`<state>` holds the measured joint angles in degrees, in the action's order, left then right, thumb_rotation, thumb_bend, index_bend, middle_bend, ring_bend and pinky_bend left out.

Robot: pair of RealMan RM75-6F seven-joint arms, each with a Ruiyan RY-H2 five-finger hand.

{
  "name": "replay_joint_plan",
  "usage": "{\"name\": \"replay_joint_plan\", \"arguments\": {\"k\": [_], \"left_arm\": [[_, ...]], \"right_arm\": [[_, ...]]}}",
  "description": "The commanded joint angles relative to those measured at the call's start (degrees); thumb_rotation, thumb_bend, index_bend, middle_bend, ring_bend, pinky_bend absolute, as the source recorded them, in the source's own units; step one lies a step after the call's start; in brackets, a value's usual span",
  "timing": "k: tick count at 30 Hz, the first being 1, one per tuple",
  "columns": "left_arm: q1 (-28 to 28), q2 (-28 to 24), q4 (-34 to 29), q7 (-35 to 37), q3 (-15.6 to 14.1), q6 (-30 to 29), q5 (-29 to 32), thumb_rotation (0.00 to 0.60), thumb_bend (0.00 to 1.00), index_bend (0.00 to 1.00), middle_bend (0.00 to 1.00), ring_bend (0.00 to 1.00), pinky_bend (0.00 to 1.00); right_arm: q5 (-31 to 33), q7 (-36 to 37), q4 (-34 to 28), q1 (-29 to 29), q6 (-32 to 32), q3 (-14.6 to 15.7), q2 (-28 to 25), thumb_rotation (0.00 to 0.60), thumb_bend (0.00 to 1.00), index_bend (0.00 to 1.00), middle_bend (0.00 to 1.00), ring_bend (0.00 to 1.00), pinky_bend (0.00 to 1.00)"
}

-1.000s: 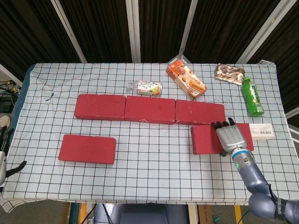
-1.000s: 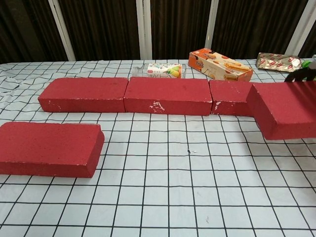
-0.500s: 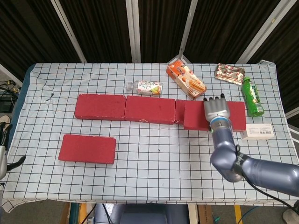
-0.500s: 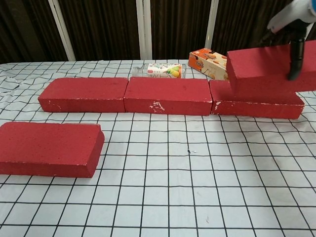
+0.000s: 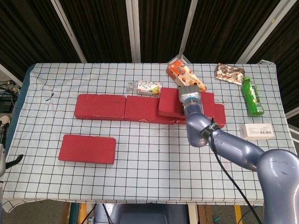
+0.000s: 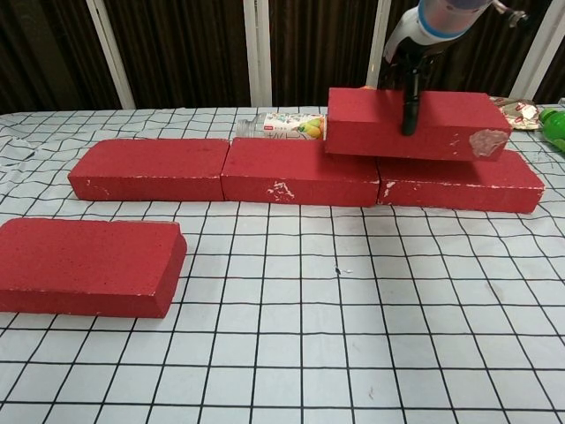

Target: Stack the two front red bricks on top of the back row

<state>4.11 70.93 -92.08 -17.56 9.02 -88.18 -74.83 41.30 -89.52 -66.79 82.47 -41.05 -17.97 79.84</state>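
My right hand point(image 5: 189, 96) grips a red brick point(image 6: 410, 124) from above, its fingers point(image 6: 409, 99) hooked over the near face. The brick hangs level over the seam between the middle brick point(image 6: 300, 170) and the right brick point(image 6: 459, 193) of the back row. I cannot tell whether it touches them. The row's left brick point(image 5: 100, 106) lies bare. A second front brick point(image 5: 87, 148) lies flat at the front left, also in the chest view point(image 6: 88, 265). Only a sliver of my left hand point(image 5: 5, 158) shows at the head view's left edge.
Behind the row lie a small drink bottle point(image 5: 145, 87) on its side, an orange biscuit box point(image 5: 187, 79) and a snack packet point(image 5: 229, 73). A green bottle point(image 5: 252, 97) and a white box point(image 5: 256, 131) lie to the right of the row.
My right hand carried the already lifted front right brick back and to the left, from the right end of the row to above the middle-right seam.
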Motion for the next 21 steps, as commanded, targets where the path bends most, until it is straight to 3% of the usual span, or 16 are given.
{"name": "replay_joint_plan", "arguments": {"k": [1,21], "left_arm": [[0.25,0.26,0.08,-0.61,0.07,0.34,0.51,0.600,0.10,0.07,0.00,0.00,0.11],[1.15,0.77,0.99,-1.10,0.47,1.30,2.32,0.600,0.10,0.08,0.00,0.00,0.11]], "right_arm": [[-0.79,-0.53,1.53,-0.68,1.56,-0.79,1.42,0.600,0.17,0.45,0.32,0.19,0.00],[-3.37,-1.27,5.80,-0.77,1.64,-2.23,6.33,0.600,0.17,0.45,0.32,0.19,0.00]]}}
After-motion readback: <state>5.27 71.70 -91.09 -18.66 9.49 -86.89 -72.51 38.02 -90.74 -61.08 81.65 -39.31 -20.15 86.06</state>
